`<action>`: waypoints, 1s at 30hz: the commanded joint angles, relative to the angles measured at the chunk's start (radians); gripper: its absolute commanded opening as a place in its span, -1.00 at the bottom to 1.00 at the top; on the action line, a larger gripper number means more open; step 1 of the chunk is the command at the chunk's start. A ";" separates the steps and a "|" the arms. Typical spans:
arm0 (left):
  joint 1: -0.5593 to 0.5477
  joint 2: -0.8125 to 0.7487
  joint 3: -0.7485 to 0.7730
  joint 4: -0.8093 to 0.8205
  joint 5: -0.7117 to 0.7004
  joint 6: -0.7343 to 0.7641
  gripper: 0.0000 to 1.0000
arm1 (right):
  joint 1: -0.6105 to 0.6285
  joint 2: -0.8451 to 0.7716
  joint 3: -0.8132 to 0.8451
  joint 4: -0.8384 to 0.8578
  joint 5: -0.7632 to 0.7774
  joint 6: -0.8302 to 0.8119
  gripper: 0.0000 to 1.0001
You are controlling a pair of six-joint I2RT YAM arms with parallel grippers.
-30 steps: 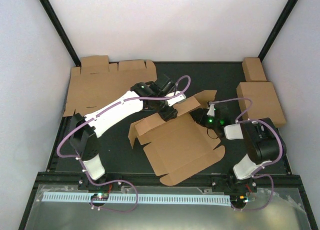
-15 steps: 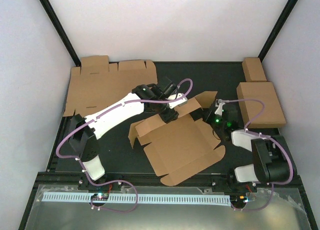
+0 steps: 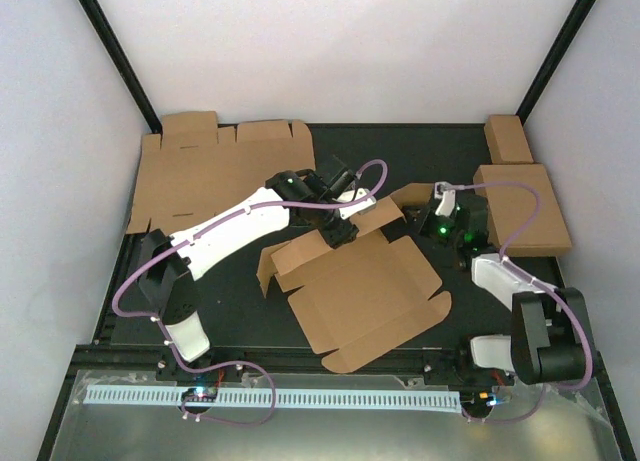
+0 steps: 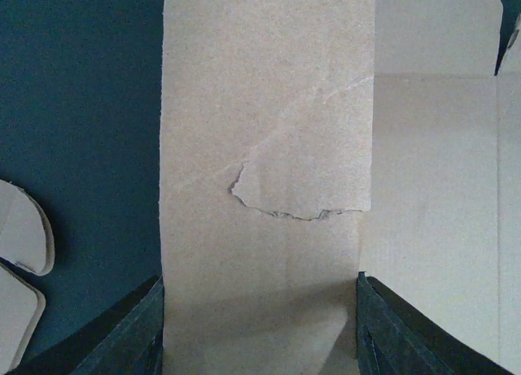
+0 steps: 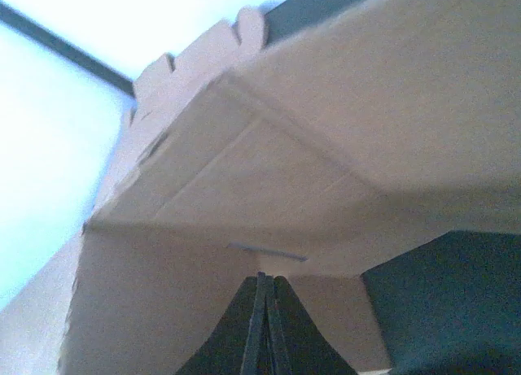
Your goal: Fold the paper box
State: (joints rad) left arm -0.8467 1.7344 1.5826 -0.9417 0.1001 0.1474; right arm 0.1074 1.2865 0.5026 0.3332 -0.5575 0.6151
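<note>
The paper box [image 3: 365, 291] lies mostly flat mid-table as a brown die-cut sheet, with its back strip and back-right flap raised. My left gripper [image 3: 340, 229] sits at the back strip. In the left wrist view that strip [image 4: 269, 131], with a torn patch on its surface, fills the gap of the left gripper [image 4: 260, 334], one finger against each edge. My right gripper [image 3: 425, 221] is at the raised back-right flap. In the right wrist view it [image 5: 262, 277] is shut with nothing between its fingers, its tip against the cardboard [image 5: 244, 172].
Another flat cardboard sheet [image 3: 210, 176] lies at the back left. A folded brown box [image 3: 520, 206] and a smaller oblong one [image 3: 508, 138] stand at the right. Rounded tabs [image 4: 20, 228] show left of the strip. Black frame posts rise at the back corners.
The right arm has swung back and to the right, its shut gripper now further from the sheet's middle beside the raised flap. The left gripper has stayed on the back strip.
</note>
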 commanded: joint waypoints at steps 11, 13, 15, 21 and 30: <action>-0.021 0.063 0.009 -0.130 0.088 -0.020 0.13 | 0.058 0.001 -0.048 0.167 -0.233 0.055 -0.97; -0.021 0.066 0.012 -0.132 0.088 -0.019 0.13 | 0.058 0.013 -0.049 0.203 -0.243 0.085 -0.97; -0.022 0.072 0.014 -0.136 0.078 -0.021 0.11 | 0.058 0.026 -0.050 0.241 -0.248 0.123 -0.97; -0.042 0.083 0.004 -0.156 -0.005 -0.029 0.07 | 0.058 0.018 -0.039 0.141 -0.132 0.102 -0.97; -0.057 0.073 0.009 -0.148 -0.009 -0.037 0.08 | 0.056 0.047 -0.046 0.066 -0.045 0.035 -0.97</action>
State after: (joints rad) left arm -0.8856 1.7542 1.6115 -0.9714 0.0425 0.1291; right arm 0.1623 1.3235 0.4622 0.4328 -0.6655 0.6956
